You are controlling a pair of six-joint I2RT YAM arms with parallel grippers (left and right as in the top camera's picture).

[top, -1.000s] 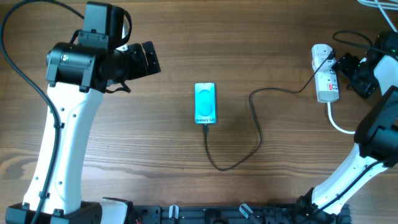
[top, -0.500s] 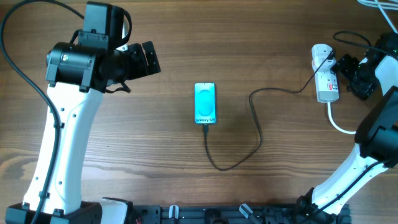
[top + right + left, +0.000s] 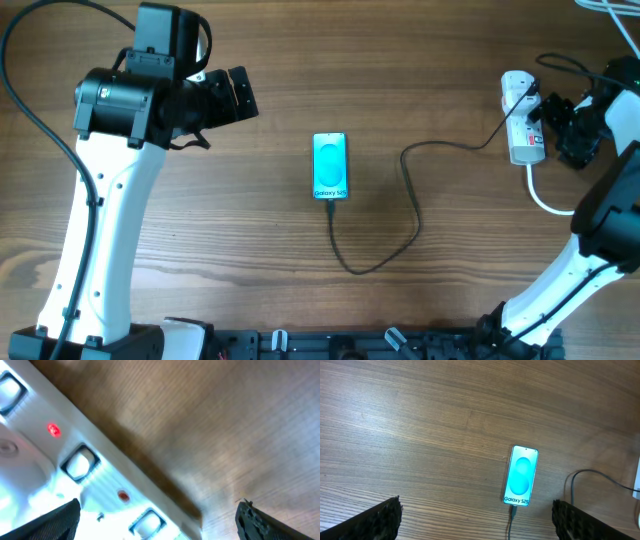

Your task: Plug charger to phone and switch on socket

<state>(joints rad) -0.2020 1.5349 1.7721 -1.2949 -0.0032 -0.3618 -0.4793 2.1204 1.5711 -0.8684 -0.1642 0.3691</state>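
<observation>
The phone (image 3: 330, 167) lies flat in the middle of the counter (image 3: 300, 60), its cyan screen up and its text at the near end. The charger (image 3: 408, 200) meets that near end, loops nearer, then swings right and far to the socket (image 3: 522, 118), which lies at the far right edge with a thick white cord (image 3: 540, 195) trailing from its near end.

The left hand (image 3: 240, 95) hangs over the far left of the counter, well apart from the phone, its fingers spread wide and holding nothing. The right hand (image 3: 556, 125) sits just beside the socket on its right, fingers wide too, gripping nothing; whether it touches the strip I cannot tell. Its wrist camera shows a bright red spot (image 3: 53, 430) on the white casing.
</observation>
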